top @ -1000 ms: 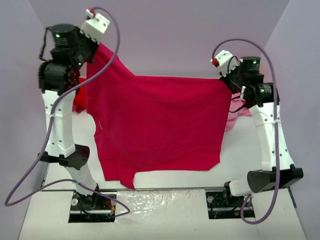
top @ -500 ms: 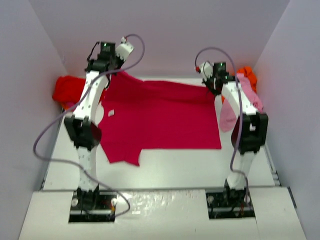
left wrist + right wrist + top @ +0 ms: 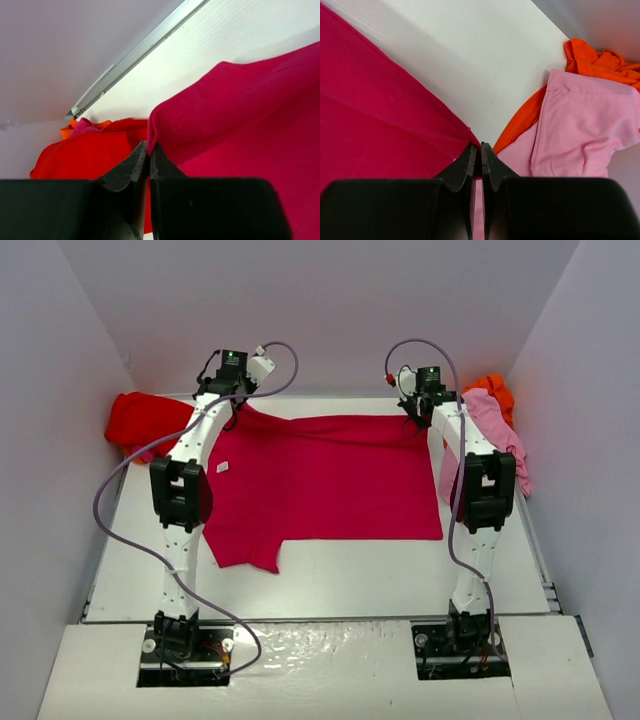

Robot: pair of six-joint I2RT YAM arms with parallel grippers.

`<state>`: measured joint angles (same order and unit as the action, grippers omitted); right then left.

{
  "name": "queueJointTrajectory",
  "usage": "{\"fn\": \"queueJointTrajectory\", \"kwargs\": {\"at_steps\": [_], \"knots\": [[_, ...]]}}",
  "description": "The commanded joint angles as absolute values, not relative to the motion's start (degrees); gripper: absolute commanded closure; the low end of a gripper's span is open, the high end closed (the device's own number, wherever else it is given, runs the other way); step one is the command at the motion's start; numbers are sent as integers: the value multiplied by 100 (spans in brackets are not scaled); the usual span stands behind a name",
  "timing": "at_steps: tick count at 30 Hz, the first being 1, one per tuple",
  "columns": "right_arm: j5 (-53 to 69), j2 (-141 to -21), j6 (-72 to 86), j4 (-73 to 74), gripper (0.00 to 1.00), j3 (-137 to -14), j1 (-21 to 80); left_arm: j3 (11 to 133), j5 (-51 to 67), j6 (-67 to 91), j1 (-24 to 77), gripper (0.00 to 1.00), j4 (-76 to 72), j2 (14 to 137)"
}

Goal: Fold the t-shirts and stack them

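the crimson-magenta t-shirt (image 3: pixel 330 480) lies spread flat across the middle of the desk (image 3: pixel 350 575), one broad smooth sheet of cloth. a short sleeve pokes out at its near left corner, and a small white label (image 3: pixel 222 466) shows toward its left side. its far edge runs between the two arms. the left fingers (image 3: pixel 125 174) are pinched together on the far left corner, where the hem folds up into a little peak. the right fingers (image 3: pixel 462 170) are closed tight on the far right corner, the cloth fanning away from them in soft creases. a bright red t-shirt (image 3: pixel 140 420) sits bunched at the far left of the desk, just beside the crimson one. at the far right a pale pink t-shirt (image 3: pixel 495 435) lies partly over an orange t-shirt (image 3: pixel 492 390), close by the right arm.
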<state>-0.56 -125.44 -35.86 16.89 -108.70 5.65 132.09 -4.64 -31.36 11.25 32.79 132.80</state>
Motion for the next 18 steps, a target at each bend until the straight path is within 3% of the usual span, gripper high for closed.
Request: {"fn": "queueJointTrajectory", "kwargs": {"at_steps": [1,18], "knots": [[-139,-11838,-3708,1450,100,-10733,584,12961,-523,-3292,1134,100,2856,12174],[-68,-10678,-3812,1638,100,-8996,975,10014,-4,-3360,1285,100,3075,10172]]}}
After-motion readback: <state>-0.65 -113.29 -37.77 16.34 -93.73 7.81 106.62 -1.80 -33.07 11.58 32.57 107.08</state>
